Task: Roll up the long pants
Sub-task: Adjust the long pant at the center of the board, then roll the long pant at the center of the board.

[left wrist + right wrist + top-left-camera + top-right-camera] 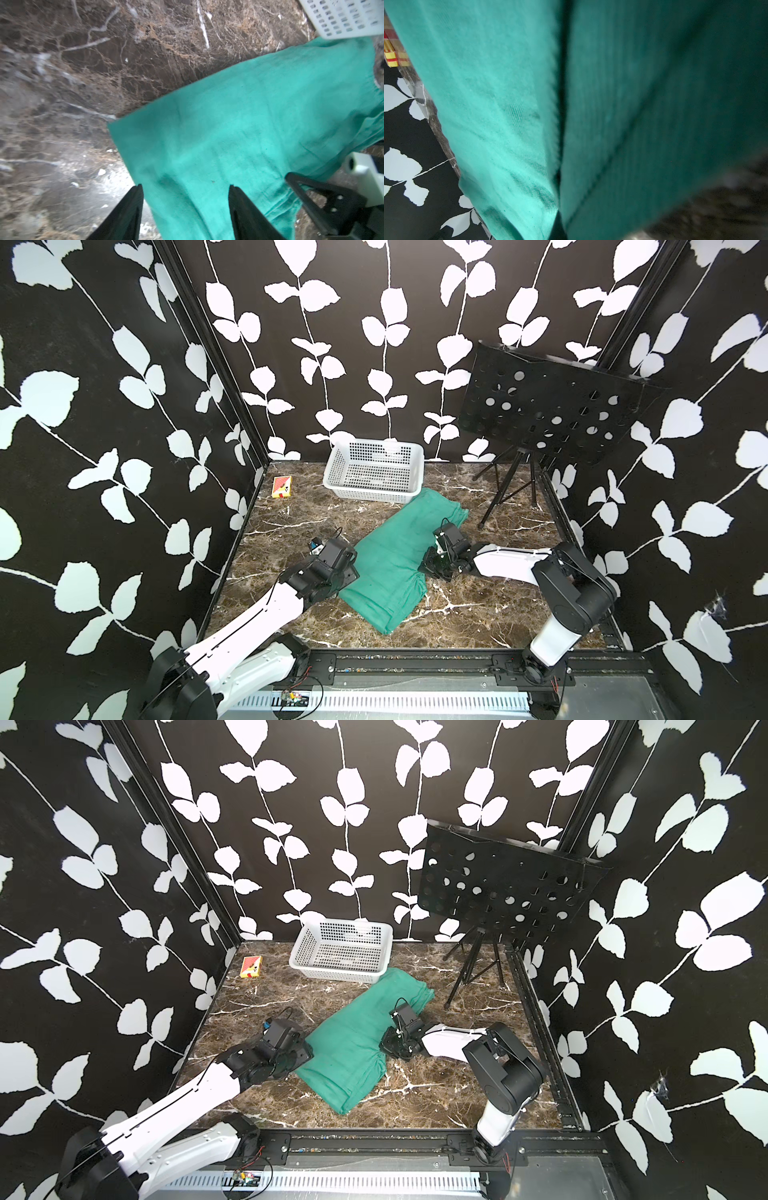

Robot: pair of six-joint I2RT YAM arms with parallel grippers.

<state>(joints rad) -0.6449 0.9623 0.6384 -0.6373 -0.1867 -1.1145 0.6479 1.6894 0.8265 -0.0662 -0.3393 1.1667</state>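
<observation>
The long pants (390,556) lie folded into a thick, soft band of teal-green cotton in the middle of the tabletop (291,522), a glossy brown marble-pattern surface with white veins. The weave looks fine and matte, with a stitched seam and shallow creases in the right wrist view. The band's long axis runs on a diagonal. Its near end points toward the front rail as a squared corner, and its far end, rounded and layered, points to the back right and lies just beside the front rim of the white basket (365,494). The basket is rigid plastic, rectangular, and pierced with rows of small slots.

The left gripper (185,199) sits at the band's near end, by the left corner, its two black tapered fingers (239,207) spread apart, one over the cloth and the other at its edge. The right gripper (426,566) is at the right long edge, where the cloth puckers into small gathers. Its jaws are pressed together on a fold of the pants (in the right wrist view the fabric fills nearly the whole picture and narrows toward the jaws).

A small red and yellow box (281,487) lies at the back left. A black perforated music stand (548,406) on a tripod stands at the back right.
</observation>
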